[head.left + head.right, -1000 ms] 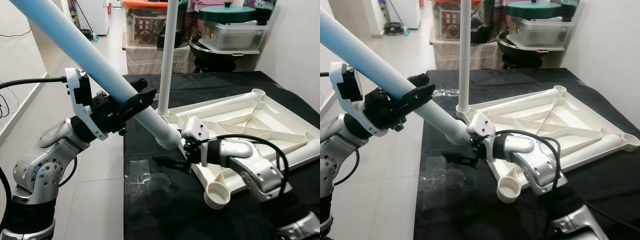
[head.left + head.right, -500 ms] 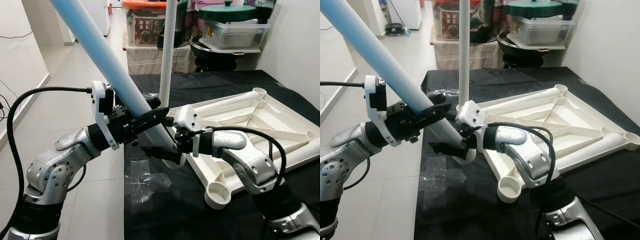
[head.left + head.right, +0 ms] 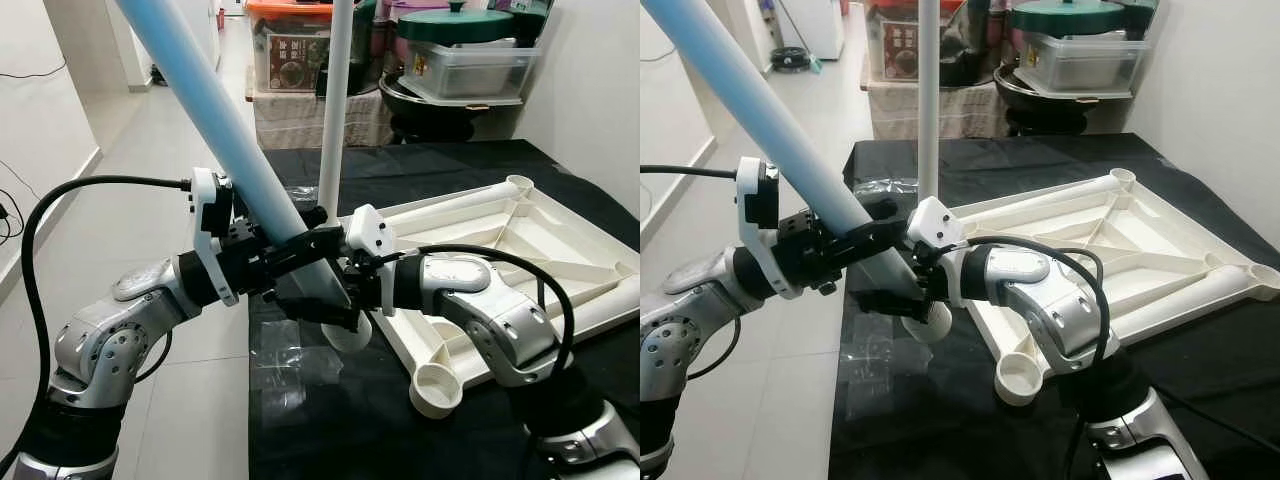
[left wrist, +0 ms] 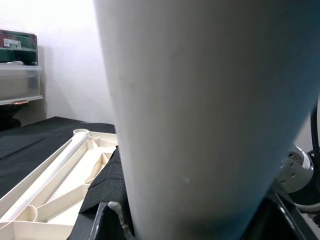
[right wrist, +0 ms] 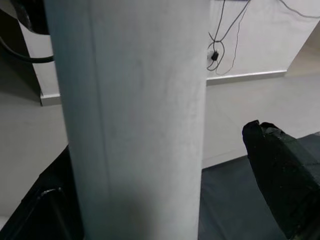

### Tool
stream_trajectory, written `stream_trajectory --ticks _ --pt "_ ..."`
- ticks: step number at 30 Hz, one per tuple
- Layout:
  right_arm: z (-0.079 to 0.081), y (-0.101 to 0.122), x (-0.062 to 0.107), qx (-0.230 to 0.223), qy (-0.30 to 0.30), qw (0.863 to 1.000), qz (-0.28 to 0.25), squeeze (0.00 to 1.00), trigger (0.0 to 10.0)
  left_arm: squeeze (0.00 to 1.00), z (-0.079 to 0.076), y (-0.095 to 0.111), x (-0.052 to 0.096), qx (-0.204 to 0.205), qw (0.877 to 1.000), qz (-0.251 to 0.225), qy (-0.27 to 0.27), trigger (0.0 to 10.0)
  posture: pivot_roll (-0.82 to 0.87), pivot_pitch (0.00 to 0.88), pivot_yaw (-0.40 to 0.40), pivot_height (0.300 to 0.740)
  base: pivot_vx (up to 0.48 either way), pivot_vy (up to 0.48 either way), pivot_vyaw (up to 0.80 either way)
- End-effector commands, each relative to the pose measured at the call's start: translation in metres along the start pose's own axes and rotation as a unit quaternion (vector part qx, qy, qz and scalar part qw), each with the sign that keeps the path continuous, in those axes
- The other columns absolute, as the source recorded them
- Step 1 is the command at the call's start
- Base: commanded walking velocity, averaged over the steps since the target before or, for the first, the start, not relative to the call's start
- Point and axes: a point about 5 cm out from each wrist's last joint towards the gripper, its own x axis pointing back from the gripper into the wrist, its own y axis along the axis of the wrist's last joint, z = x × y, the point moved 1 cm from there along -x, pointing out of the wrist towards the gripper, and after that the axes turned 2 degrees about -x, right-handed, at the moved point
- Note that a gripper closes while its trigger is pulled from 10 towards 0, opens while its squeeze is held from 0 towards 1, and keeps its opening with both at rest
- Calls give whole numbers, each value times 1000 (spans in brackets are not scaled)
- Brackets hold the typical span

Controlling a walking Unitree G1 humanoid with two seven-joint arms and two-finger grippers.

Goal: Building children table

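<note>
The white table top [image 3: 520, 250] lies upside down on the black cloth. One white leg [image 3: 335, 110] stands upright in its far left corner socket, and another leg [image 3: 610, 305] lies along the right edge. The near corner socket [image 3: 436, 388] is empty. My left gripper [image 3: 305, 235] is shut on a long pale blue-white leg [image 3: 215, 110] that slants up to the left, its lower end [image 3: 350, 335] just above the cloth beside the table top. My right gripper [image 3: 318, 305] is open, straddling that lower end; one finger [image 5: 280, 175] stands apart from the leg.
A clear plastic bag [image 3: 290, 355] lies on the black cloth near its left edge. Storage boxes and pots [image 3: 470, 60] are stacked behind the table. Tiled floor [image 3: 150, 180] opens to the left.
My left arm has swung the slanted leg steeper and lowered its lower end toward the cloth. My right gripper has moved left to straddle that end.
</note>
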Motion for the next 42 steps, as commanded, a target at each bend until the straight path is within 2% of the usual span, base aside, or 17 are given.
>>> stream_trajectory --ticks 1,6,7,24,25,30,35,37,40,42 --pt "8 12 -5 10 21 1000 -20 0 10000 0 -6 -11 -7 10 999 30 -26 10000 6 0 -34 740 0 0 0" --pt "13 17 -5 3 28 999 -31 0 9961 0 -6 -14 -7 9 999 33 -28 10000 1 0 -31 740 0 0 0" --pt "15 18 -5 2 33 999 -35 0 0 0 -6 -15 -8 7 999 33 -28 10000 1 0 -32 740 0 0 0" --pt "16 20 -7 -34 23 997 -63 0 0 0 -5 -13 -7 5 1000 25 -18 10000 3 0 -38 740 0 0 0" --pt "16 22 -7 -37 23 997 -69 0 0 1000 -5 -14 -6 -1 1000 26 -16 10000 8 0 -41 740 0 0 0" --pt "14 24 -6 -38 17 997 -71 0 0 1000 -7 -14 -5 -7 999 25 -32 10000 4 0 -39 740 0 0 0" --pt "1 20 -4 -42 -25 997 -61 0 0 1000 -11 -4 -2 -8 999 16 -43 10000 9 0 -43 740 0 0 0" --pt "-14 16 0 -41 -70 995 -56 0 0 1000 -9 3 3 -13 1000 8 -26 10000 10 0 -44 740 0 0 0" --pt "-22 14 1 -42 -91 994 -54 0 0 1000 -8 6 6 -17 1000 5 -16 10000 11 0 -45 740 0 0 0" --pt "-38 12 7 -47 -136 988 -53 0 0 1000 -5 13 12 -25 1000 -9 12 10000 15 0 -48 740 0 0 0"
